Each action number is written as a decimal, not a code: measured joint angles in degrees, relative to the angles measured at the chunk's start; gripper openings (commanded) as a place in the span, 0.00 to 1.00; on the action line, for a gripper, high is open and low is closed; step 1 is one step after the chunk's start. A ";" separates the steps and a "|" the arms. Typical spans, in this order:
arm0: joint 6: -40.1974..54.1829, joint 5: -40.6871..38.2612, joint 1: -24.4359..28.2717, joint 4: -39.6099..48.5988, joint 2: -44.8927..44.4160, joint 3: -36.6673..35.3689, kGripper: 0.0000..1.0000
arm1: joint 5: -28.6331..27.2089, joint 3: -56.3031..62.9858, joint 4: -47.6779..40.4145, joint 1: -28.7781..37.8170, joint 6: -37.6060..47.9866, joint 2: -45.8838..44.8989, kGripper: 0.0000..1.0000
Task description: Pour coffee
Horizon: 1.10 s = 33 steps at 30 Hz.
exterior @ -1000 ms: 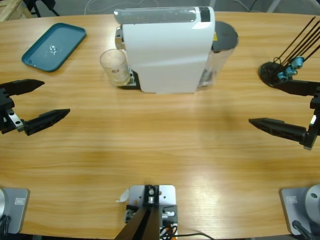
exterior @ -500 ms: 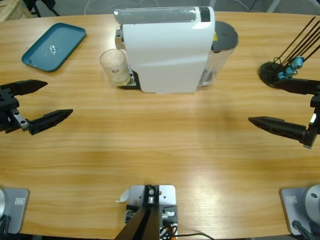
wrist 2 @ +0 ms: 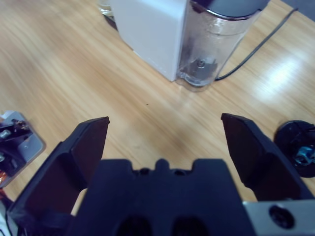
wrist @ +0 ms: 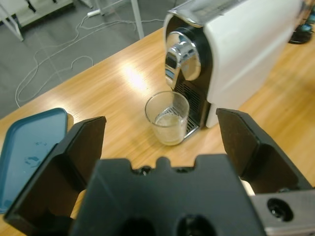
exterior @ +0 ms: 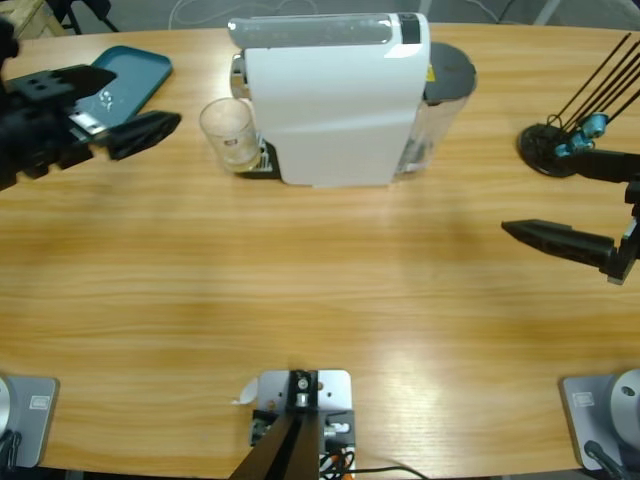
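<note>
A clear glass tumbler (exterior: 229, 133) stands on the drip grate under the spout (wrist: 179, 61) of a white coffee machine (exterior: 335, 100). A shallow layer of pale amber coffee (wrist: 169, 129) lies in the bottom of the tumbler (wrist: 167, 117). My left gripper (exterior: 145, 97) hovers open just left of the glass, over the near edge of a teal tray; in the left wrist view the gripper (wrist: 161, 123) points straight at the tumbler, still a short way off. My right gripper (exterior: 540, 192) is open at the right edge, empty, facing the machine's water tank (wrist 2: 216, 39) from a distance.
A teal tray (exterior: 140, 62) lies at the far left, partly under my left gripper. A black round stand with thin rods (exterior: 548, 145) sits at the far right, beside my right gripper. Bare wooden table (exterior: 320, 290) spreads in front of the machine.
My left gripper has swung from the left edge away toward the tray and closer to the tumbler. The right gripper has barely moved.
</note>
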 measured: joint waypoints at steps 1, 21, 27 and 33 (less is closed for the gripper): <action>-0.70 0.09 0.28 -0.43 1.69 -0.79 0.99 | -0.44 -0.08 -0.01 0.00 0.00 0.00 0.98; -2.03 -13.21 8.31 -10.69 21.99 -3.18 1.00 | -2.30 -0.11 -0.01 0.11 0.33 0.45 0.98; -2.03 -14.52 8.83 -13.13 25.85 -4.01 0.99 | -2.30 -0.11 -0.01 0.12 0.53 0.62 0.98; -2.03 -15.00 9.75 -14.54 28.69 -4.59 0.91 | -2.30 -0.11 -0.01 0.12 0.53 0.62 0.98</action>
